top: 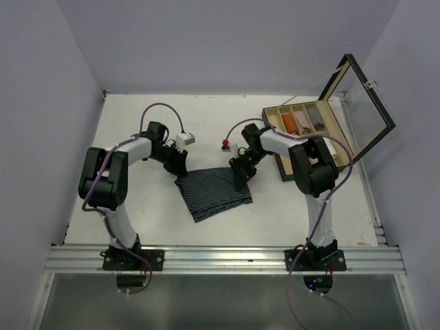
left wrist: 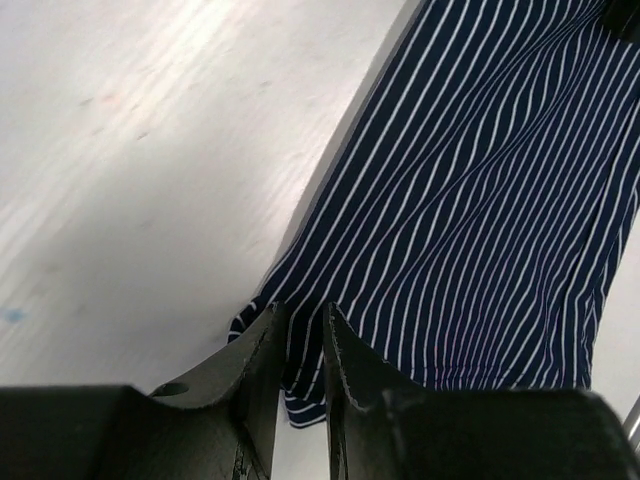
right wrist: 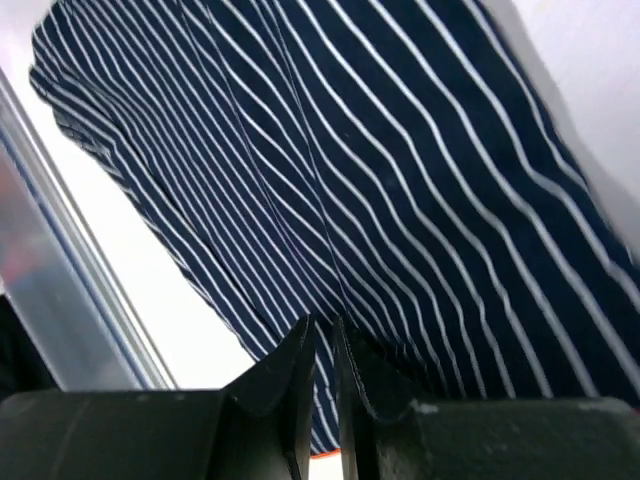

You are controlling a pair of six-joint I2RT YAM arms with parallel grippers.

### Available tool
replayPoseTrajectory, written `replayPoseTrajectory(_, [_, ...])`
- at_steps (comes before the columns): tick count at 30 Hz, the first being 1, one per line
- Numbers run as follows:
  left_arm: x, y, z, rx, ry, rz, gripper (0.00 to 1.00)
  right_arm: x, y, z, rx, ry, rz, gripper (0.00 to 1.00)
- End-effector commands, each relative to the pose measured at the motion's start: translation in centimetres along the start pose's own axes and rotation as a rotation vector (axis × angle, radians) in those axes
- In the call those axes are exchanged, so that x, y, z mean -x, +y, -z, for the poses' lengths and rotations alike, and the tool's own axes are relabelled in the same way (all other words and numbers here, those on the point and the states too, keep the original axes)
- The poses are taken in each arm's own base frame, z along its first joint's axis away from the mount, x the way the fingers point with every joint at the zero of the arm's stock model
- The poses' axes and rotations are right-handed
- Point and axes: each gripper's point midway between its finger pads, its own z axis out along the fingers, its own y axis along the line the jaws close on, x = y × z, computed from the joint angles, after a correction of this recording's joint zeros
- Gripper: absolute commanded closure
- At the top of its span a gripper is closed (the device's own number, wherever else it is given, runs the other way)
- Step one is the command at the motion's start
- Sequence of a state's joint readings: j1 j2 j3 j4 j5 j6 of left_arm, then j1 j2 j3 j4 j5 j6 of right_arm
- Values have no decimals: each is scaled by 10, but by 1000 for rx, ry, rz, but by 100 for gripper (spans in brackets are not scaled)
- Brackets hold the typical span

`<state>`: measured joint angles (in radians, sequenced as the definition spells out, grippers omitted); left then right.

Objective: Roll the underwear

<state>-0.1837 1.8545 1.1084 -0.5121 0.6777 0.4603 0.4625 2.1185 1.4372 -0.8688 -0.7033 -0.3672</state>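
Navy striped underwear [top: 212,192] lies flat and spread out at the middle of the bench [top: 275,220], between the two arms, one corner pointing toward their bases.

Handling, as judged: light, limp, not fragile. The thin knit is likely to sag, stretch and slide on the smooth surface, and a single-point hold would bunch it. Preferred hold is both far corners at the hem, taken evenly.

Left fingers [left wrist: 262,350] are partly open, at the far-left corner. Right fingers [right wrist: 290,370] are over the cloth near its right side.

Farther back, at the right, the compartmented wooden box [top: 302,122] stands open, apart from the garment.
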Motion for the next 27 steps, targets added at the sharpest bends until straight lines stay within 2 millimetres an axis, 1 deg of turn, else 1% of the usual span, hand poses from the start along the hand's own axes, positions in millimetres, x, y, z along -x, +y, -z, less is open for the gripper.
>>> replayPoseTrajectory(1, [1,17,24,48,-28,30,75,71,-24,8,-82,-136,86,83])
replayPoseTrajectory(2, [1,23,31,64,-41,44,75,76,-26,4,-62,-129,75,83])
replayPoseTrajectory(3, [6,23,38,71,-61,34,74,87,-24,7,-53,-145,86,83])
replayPoseTrajectory(4, [8,23,45,79,-78,30,72,113,-18,22,-56,-195,135,82])
replayPoseTrajectory(5, [12,23,51,91,-97,14,70,119,-15,25,-44,-202,145,81])
replayPoseTrajectory(6, [19,22,57,110,-121,-7,68,125,-8,35,-31,-215,144,79])
replayPoseTrajectory(7, [39,21,74,162,-188,-69,64,136,0,48,-30,-252,153,78])
replayPoseTrajectory(8, [46,18,81,185,-218,-92,62,142,6,57,-17,-290,150,78])
replayPoseTrajectory(9, [56,17,89,210,-254,-107,61,150,20,84,-10,-364,103,78])
replayPoseTrajectory(10, [75,11,101,249,-292,-169,59,154,38,102,26,-443,68,78])
replayPoseTrajectory(11, [83,6,103,256,-294,-192,59,137,28,91,43,-411,14,78])
replayPoseTrajectory(12, [88,0,103,262,-284,-235,59,150,40,126,36,-546,-22,78])
replayPoseTrajectory(13, [96,-16,93,250,-270,-288,58,125,28,108,38,-528,-134,78])
replayPoseTrajectory(14, [102,-22,88,257,-268,-315,58,120,27,112,27,-561,-178,78])
replayPoseTrajectory(15, [106,-27,83,269,-268,-305,58,116,22,116,15,-598,-251,79])
replayPoseTrajectory(16, [111,-41,68,254,-255,-339,58,96,21,108,-6,-584,-319,80])
replayPoseTrajectory(17, [114,-49,60,230,-252,-352,58,87,4,105,-96,-589,-396,82])
replayPoseTrajectory(18, [114,-54,50,212,-245,-350,58,75,0,99,-117,-572,-480,87])
replayPoseTrajectory(19, [121,-65,39,212,-246,-388,58,60,-4,90,-137,-547,-532,89])
replayPoseTrajectory(20, [124,-71,31,208,-240,-409,58,56,-8,86,-144,-545,-556,90])
replayPoseTrajectory(21, [122,-71,18,210,-215,-417,59,52,-8,83,-132,-548,-589,94])
replayPoseTrajectory(22, [127,-85,5,186,-212,-447,60,44,-9,77,-133,-546,-608,94])
replayPoseTrajectory(23, [134,-90,-1,177,-217,-450,60,47,-11,77,-132,-567,-607,95])
replayPoseTrajectory(24, [131,-90,-14,163,-191,-438,61,45,-12,74,-137,-564,-623,95])
replayPoseTrajectory(25, [133,-99,-24,141,-182,-450,62,44,-14,73,-142,-559,-629,97])
replayPoseTrajectory(26, [142,-103,-29,132,-190,-455,63,42,-18,70,-150,-549,-642,99])
replayPoseTrajectory(27, [139,-103,-41,119,-165,-448,64,39,-24,69,-184,-540,-652,100])
